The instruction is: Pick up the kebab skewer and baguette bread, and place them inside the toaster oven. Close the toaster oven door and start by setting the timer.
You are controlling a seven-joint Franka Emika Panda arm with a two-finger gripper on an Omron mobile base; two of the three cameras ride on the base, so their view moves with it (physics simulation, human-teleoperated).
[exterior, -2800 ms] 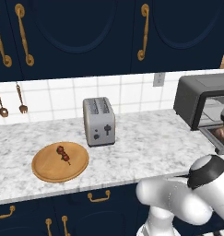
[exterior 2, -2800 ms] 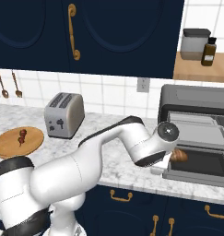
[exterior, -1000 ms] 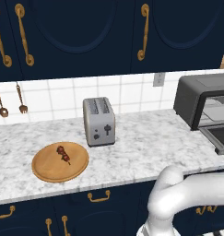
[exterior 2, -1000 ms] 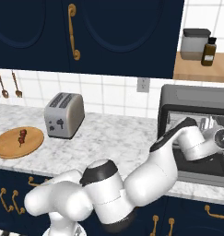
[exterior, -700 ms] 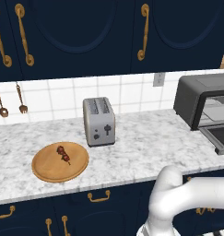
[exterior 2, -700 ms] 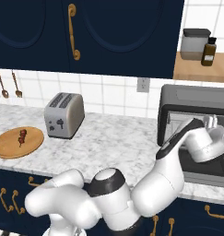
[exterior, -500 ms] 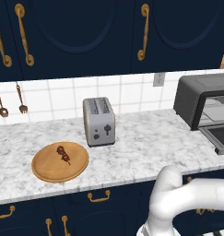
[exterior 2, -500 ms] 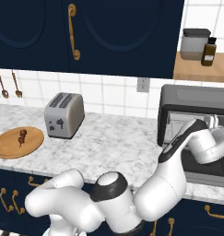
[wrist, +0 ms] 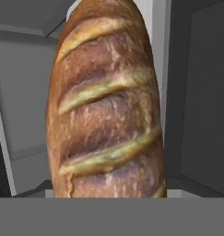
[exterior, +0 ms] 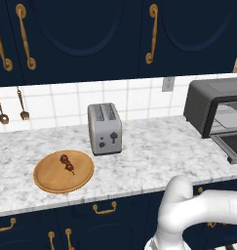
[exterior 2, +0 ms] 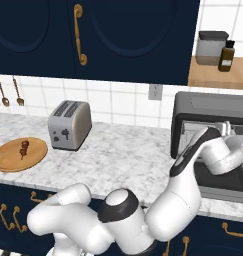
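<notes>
arm reached deeper into the oven (exterior 2: 213,107) since earlier | bread (wrist: 106,106) right before the hand, grip state can't be told | skewer (exterior: 67,163) far off on the plate (exterior: 51,179)

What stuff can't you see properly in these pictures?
- Gripper: in the hand view the baguette bread fills the picture close up, so I cannot tell whether the jaws hold it or have let go.
- Toaster oven: the left base view's right edge cuts off its knobs.
- Toaster oven door: in the right base view the white arm covers much of it.
- Kebab skewer: too small on the wooden plate to count its chunks.
</notes>
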